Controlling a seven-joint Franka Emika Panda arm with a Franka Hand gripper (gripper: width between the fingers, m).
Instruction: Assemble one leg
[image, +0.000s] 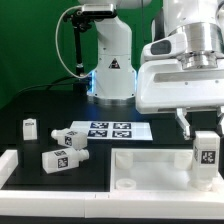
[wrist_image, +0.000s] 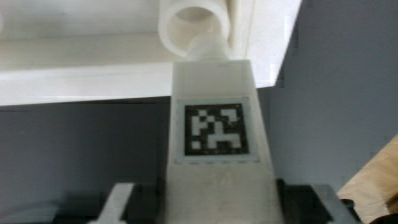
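My gripper is shut on a white leg with a black-and-white tag, held upright over the right end of the large white panel. In the wrist view the leg runs from between my fingers up to a round hole in the panel, its tip at the hole. Three more legs lie on the black table: one lying end-on at the exterior view's left, two lying near the front left.
The marker board lies flat at the middle of the table. The robot's base stands behind it. A white rail borders the table's front left.
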